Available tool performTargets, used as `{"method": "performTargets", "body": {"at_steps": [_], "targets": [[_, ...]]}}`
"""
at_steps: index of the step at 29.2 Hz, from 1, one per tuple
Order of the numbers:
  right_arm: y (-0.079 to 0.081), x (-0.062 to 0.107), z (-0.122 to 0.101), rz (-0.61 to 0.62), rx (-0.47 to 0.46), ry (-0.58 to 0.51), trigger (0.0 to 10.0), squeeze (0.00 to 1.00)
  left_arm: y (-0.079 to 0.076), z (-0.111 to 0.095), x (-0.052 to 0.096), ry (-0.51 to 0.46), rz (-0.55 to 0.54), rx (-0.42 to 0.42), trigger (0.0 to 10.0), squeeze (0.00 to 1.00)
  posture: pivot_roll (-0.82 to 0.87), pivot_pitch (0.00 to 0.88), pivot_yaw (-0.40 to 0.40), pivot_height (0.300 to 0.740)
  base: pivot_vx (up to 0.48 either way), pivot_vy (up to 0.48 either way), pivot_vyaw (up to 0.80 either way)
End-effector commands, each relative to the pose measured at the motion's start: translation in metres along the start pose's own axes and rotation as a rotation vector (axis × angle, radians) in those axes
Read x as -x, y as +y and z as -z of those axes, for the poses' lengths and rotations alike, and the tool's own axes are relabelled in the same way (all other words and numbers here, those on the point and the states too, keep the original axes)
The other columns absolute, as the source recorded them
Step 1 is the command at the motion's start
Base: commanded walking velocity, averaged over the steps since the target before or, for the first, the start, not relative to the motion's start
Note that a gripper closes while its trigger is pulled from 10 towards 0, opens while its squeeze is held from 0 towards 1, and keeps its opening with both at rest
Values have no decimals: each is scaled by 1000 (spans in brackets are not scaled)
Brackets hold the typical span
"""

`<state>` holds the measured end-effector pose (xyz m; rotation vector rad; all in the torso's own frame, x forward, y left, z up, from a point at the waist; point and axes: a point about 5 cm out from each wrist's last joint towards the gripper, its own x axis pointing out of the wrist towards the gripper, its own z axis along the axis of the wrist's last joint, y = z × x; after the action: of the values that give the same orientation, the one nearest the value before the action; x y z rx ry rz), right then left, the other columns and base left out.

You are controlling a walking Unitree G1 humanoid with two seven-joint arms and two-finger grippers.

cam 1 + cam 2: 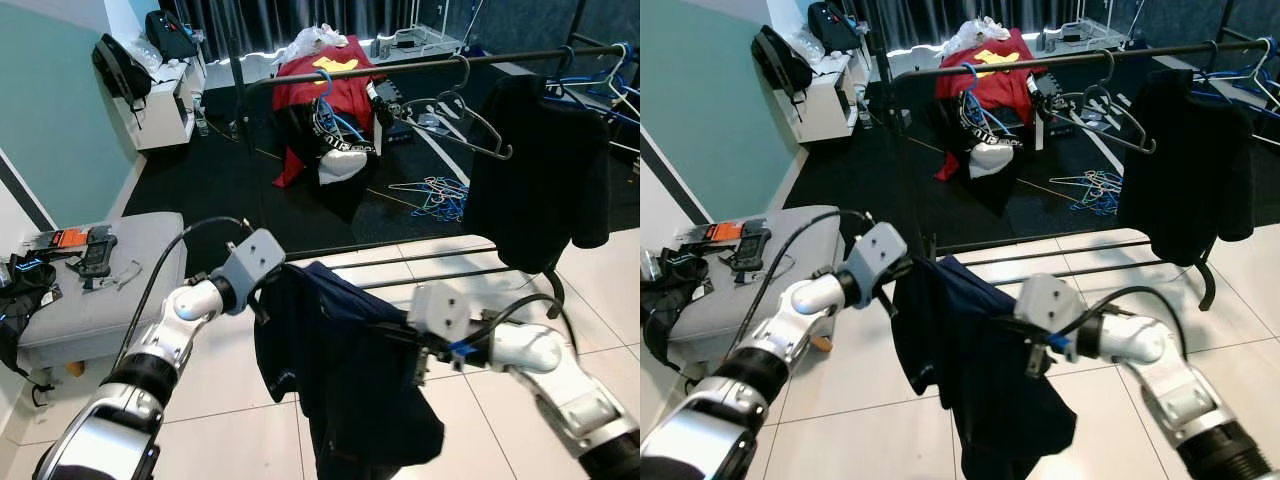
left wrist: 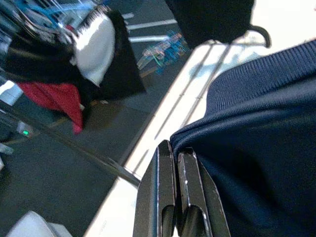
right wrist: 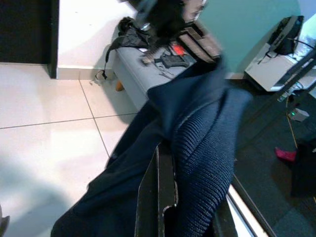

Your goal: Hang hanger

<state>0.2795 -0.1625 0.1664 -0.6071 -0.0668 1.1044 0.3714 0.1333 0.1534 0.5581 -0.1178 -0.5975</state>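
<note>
Two grippers hold one navy garment (image 1: 345, 370) up in front of the clothes rail (image 1: 400, 68).

The left gripper (image 1: 262, 296) has its fingers (image 2: 168, 192) pressed together on the garment's upper edge; the right gripper (image 1: 415, 352) pinches a ribbed fold of the same cloth, which drapes down between them, nearer the robot than the rail. Whether a hanger sits inside the garment cannot be told. On the rail hang an empty black hanger (image 1: 470, 120) and a black garment (image 1: 540, 170); blue hangers (image 1: 435, 195) lie on the dark floor beyond it.
</note>
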Motion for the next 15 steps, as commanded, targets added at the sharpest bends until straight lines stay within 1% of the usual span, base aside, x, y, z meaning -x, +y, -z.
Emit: {"method": "performTargets", "body": {"at_steps": [1,5,10,13,14,15], "targets": [[8,-6,-5,-39,29,-12,0,0,19,13,8,79,-151,22,10000,0,-97,32,116,740,0,0,0],[15,-12,-5,-43,28,-19,0,0,25,9,5,74,-188,1,10000,0,-100,26,127,740,0,0,0],[16,-13,-3,-24,25,-15,0,0,28,7,5,72,-198,-5,10000,0,-99,30,129,740,0,0,0],[17,-13,-2,-11,22,-5,0,0,29,6,4,60,-207,1,10000,0,-98,31,127,740,0,0,0],[15,-14,-1,26,-3,-14,0,0,28,6,5,46,-190,40,10000,0,-98,32,123,740,0,0,0],[15,-14,-1,26,-3,-14,0,0,28,6,5,46,-190,40,10000,0,-98,32,123,740,0,0,0]]}}
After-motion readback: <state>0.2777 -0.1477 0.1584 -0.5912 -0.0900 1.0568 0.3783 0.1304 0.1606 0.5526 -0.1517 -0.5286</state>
